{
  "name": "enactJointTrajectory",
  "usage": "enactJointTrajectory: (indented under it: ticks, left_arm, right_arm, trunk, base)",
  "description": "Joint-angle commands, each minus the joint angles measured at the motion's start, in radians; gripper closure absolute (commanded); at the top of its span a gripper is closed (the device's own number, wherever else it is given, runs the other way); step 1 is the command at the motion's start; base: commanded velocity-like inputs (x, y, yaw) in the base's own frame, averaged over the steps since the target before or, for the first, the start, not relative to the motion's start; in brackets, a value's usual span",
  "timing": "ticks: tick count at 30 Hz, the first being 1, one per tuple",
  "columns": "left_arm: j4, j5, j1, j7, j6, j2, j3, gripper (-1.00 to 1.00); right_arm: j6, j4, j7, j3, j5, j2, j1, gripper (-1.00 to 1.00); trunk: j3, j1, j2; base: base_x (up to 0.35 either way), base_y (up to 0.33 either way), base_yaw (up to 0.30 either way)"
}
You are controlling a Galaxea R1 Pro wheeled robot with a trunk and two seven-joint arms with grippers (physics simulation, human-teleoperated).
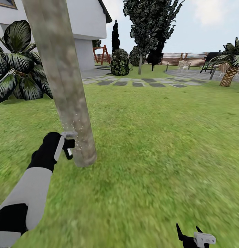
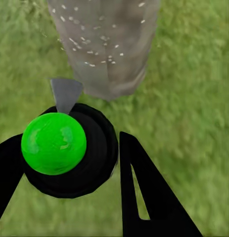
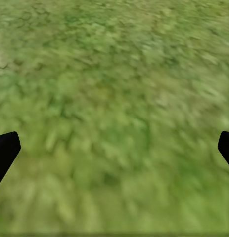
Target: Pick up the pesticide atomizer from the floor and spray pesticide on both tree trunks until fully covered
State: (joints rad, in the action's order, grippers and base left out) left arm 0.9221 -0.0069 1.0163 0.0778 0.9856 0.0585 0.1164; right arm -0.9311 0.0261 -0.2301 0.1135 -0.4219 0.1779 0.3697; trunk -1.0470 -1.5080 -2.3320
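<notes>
A thick, pale mottled tree trunk (image 1: 61, 75) rises from the grass just ahead on the left. My left gripper (image 1: 67, 144) is low beside its base, shut on the pesticide atomizer (image 2: 65, 153). In the left wrist view the atomizer is a round black body with a bright green top. Its grey nozzle (image 2: 66, 93) points at the trunk (image 2: 104, 54), and white specks dot the bark there. A second tree (image 1: 147, 20) stands far back with a thin-looking trunk (image 1: 140, 63). My right gripper (image 1: 189, 229) hangs open over the lawn at the lower right, nothing between its fingers (image 3: 5, 150).
A spiky palm-like plant (image 1: 16, 62) and the white house (image 1: 85, 20) stand behind the near trunk. A round dark bush (image 1: 120, 62), stepping stones (image 1: 133, 82), grey paving (image 1: 191, 74), another palm (image 1: 231, 72) and the wooden fence (image 1: 174, 58) lie far ahead. Lawn stretches to the right.
</notes>
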Motion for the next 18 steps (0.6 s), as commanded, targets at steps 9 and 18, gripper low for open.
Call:
enactJointTrajectory:
  ticks: [9,18]
  left_arm:
    - [0.015,0.015,0.043,0.0,0.022,0.089,0.006,1.0]
    - [0.015,0.016,0.093,0.0,0.028,0.064,0.0,1.0]
  right_arm:
    - [0.0,0.0,0.0,0.0,0.0,0.0,0.0,-1.0]
    - [0.0,0.0,0.0,0.0,0.0,0.0,0.0,-1.0]
  trunk:
    - [0.0,0.0,0.0]
    - [0.0,0.0,0.0]
  base:
    - [0.0,0.0,0.0]
    - [0.0,0.0,0.0]
